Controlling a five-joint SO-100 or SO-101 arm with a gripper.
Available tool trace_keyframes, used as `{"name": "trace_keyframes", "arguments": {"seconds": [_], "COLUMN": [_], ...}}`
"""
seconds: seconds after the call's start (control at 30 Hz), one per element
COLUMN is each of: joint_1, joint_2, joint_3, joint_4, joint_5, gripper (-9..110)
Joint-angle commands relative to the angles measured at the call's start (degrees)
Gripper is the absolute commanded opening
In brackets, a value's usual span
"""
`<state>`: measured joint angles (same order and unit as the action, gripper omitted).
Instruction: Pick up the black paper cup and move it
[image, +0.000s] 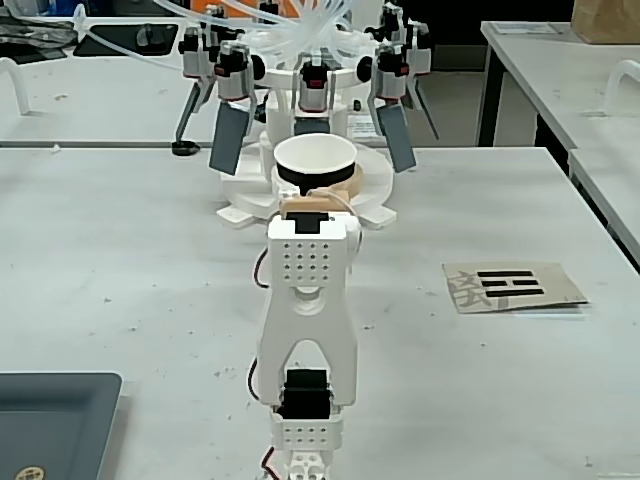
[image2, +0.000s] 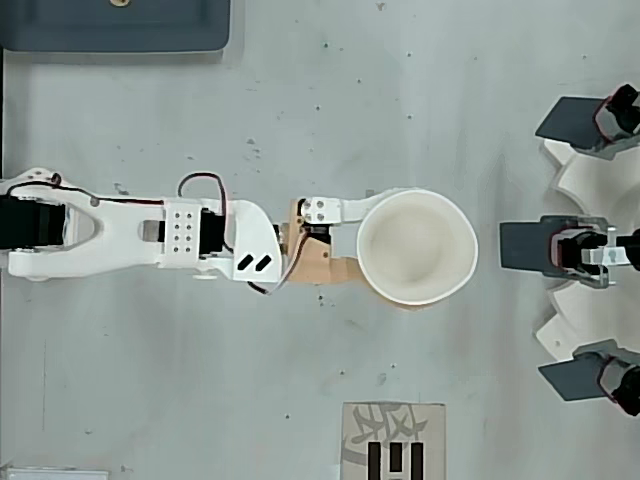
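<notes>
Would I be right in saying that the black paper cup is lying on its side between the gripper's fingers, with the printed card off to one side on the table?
Not quite: the black paper cup stands upright, its open mouth facing up, as the overhead view shows. The rest holds: the gripper has its fingers on either side of the cup, and the printed card lies apart on the table.

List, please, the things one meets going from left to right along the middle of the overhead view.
White arm → gripper → black paper cup, seen from above as white inside → dark panel of the white machine.
</notes>
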<state>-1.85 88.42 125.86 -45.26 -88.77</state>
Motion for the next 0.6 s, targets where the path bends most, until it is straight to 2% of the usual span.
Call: {"name": "trace_keyframes", "arguments": {"seconds": [0.0, 0.57], "joint_1": [0.53, 0.53], "joint_2": [0.0, -1.85], "joint_3": [-4.04, -6.33], "joint_4": [0.09, 0.44], "joint_5": [0.26, -0.09], "gripper": [11, 11]}}
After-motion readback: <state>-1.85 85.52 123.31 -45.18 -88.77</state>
